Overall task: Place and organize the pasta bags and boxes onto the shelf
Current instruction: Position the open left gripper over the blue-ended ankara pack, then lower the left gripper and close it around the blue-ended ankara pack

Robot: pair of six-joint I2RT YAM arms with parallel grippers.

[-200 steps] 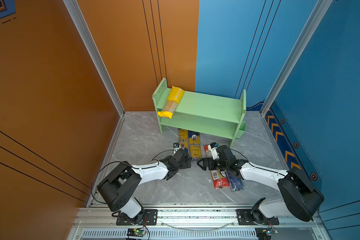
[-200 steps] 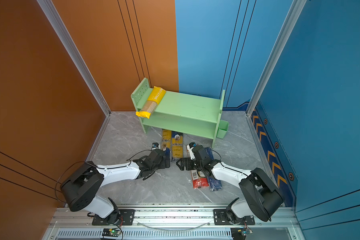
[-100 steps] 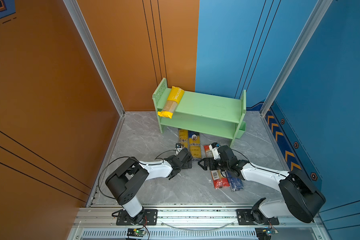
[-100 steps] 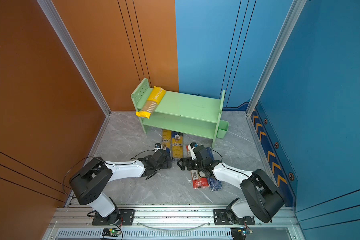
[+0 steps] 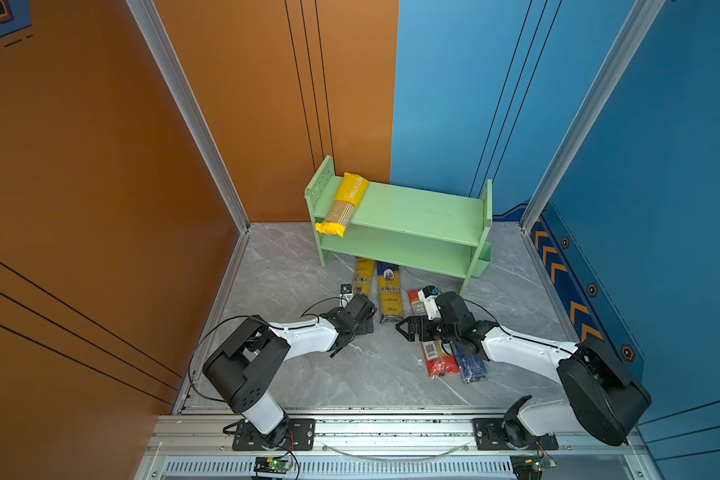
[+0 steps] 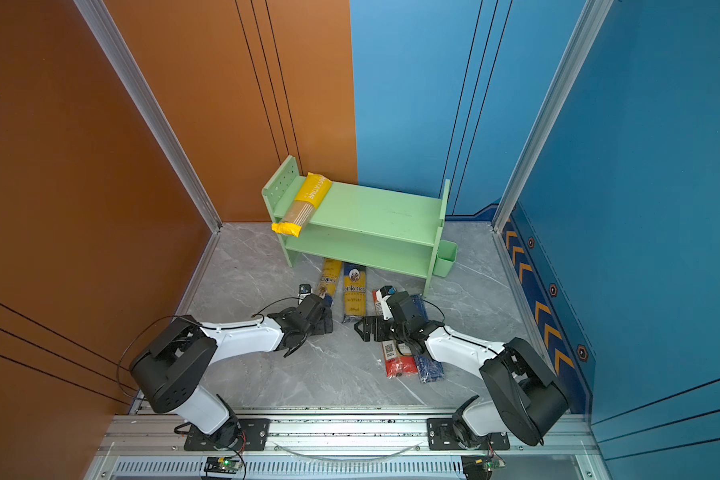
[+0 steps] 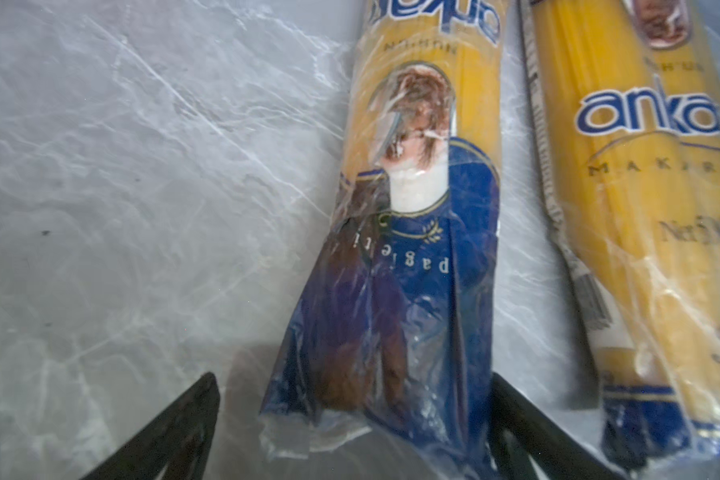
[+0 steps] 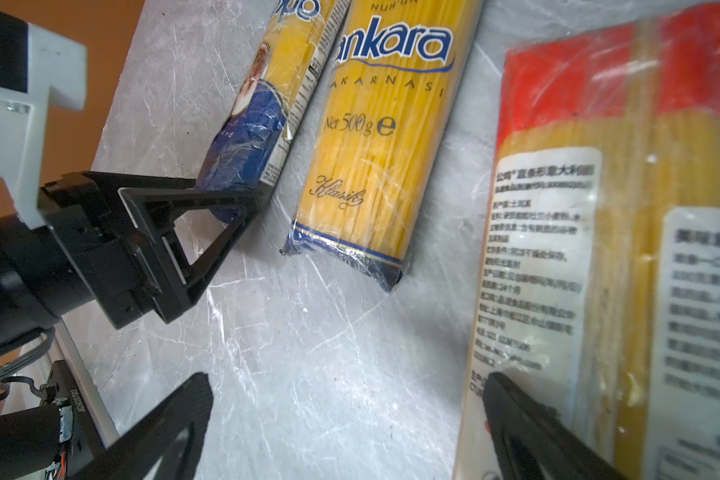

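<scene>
Left end effector [image 7: 352,382] jaws apart, straddling blue end of ankara pack [image 7: 420,208] lying on bench [image 7: 100,166]. Right end effector [image 8: 346,380] apart, one finger over red-ended pack [image 8: 558,249]. Yellow pack [image 5: 344,203] on shelf [image 5: 416,212] top tier.

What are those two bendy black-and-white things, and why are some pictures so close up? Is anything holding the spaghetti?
They are two robot arms, the left arm and the right arm, bolted to a rail. The two wide pictures come from two cameras high above; the two close-ups come from small cameras on the arms' wrists. On the grey floor stands a green shelf with a yellow pack of spaghetti on top. Four more lie on the floor: an ankara pack, a second ankara pack, a red-ended pack and a dark blue pack. The left gripper, a pincer hand, is open around the first ankara pack's blue end. The right gripper is open too, one finger at the red-ended pack's edge. Nothing is held.
</scene>
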